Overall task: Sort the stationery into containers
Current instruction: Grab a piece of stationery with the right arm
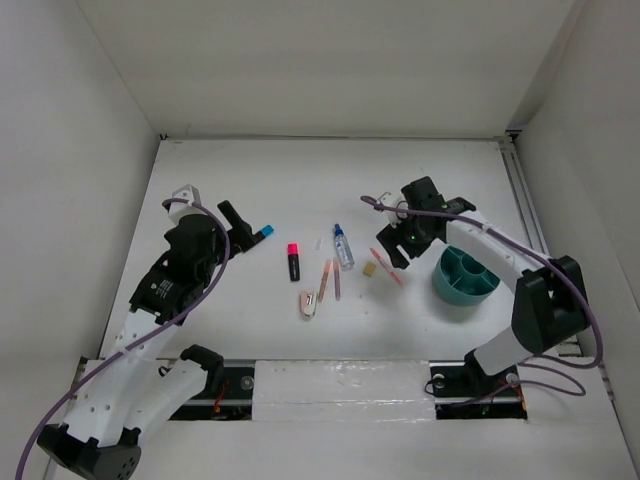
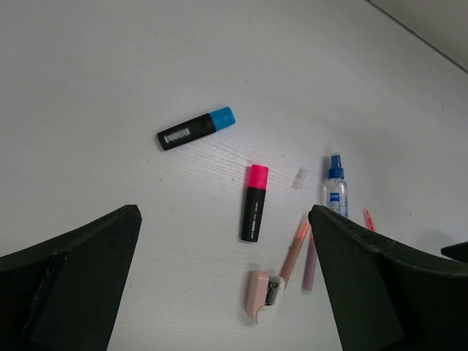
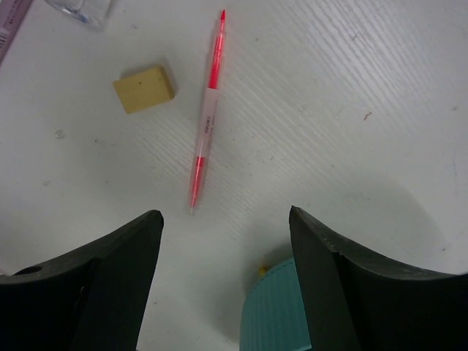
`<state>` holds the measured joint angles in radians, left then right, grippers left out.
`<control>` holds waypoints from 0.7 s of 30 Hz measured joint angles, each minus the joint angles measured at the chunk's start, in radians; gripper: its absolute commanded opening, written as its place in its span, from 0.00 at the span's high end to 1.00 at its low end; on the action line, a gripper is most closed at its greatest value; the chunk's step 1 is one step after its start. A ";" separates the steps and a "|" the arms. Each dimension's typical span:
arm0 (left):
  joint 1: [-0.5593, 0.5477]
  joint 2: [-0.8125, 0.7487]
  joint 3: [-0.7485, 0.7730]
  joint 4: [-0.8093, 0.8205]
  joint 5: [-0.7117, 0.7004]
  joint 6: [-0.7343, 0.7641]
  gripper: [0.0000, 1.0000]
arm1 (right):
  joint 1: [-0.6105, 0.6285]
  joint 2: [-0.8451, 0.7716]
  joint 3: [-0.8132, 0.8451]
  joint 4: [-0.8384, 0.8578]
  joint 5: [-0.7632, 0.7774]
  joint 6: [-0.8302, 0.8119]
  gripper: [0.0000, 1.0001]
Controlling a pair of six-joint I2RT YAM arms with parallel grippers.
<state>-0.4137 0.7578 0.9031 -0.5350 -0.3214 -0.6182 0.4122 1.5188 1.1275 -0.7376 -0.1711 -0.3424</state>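
Teal plastic cup (image 1: 465, 277), divided inside into compartments, stands on the white worktop (image 1: 420, 180) beside the right arm. All the stationery lies outside the cup, to its left in the overhead view. Nearest the cup is a red-pink pen (image 3: 207, 117), lying flat just clear of the rim, with a tan eraser (image 3: 144, 88) just beyond it. Farther from the cup are a clear bottle with a blue cap (image 1: 343, 246), two thin pinkish pens (image 1: 324, 280) side by side, a pinkish pencil sharpener and a black highlighter with a pink cap (image 1: 294, 261). Farthest from the cup lies a black highlighter with a blue cap (image 1: 258, 236). The right jaws hang over the red-pink pen at the cup's left side, parted, with nothing between them. The left jaws, far across from the cup by the blue-capped highlighter, stand wide apart and hold nothing.
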 measured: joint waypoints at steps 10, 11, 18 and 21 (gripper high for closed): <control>0.000 -0.021 0.000 0.000 0.007 0.000 0.00 | 0.060 0.136 0.005 0.013 0.039 0.019 0.28; 0.000 -0.024 0.000 0.000 0.007 0.000 0.00 | 0.060 0.142 0.009 0.012 0.042 0.021 0.28; 0.000 -0.033 0.000 0.000 0.007 0.000 0.00 | 0.062 0.239 0.050 0.012 0.044 0.022 0.34; 0.000 -0.041 0.000 0.000 0.007 0.000 0.00 | 0.062 0.264 0.050 0.013 0.046 0.022 0.34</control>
<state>-0.4137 0.7170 0.9031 -0.5350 -0.3141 -0.6182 0.4740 1.7824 1.1778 -0.7250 -0.1253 -0.3202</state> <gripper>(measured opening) 0.996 0.656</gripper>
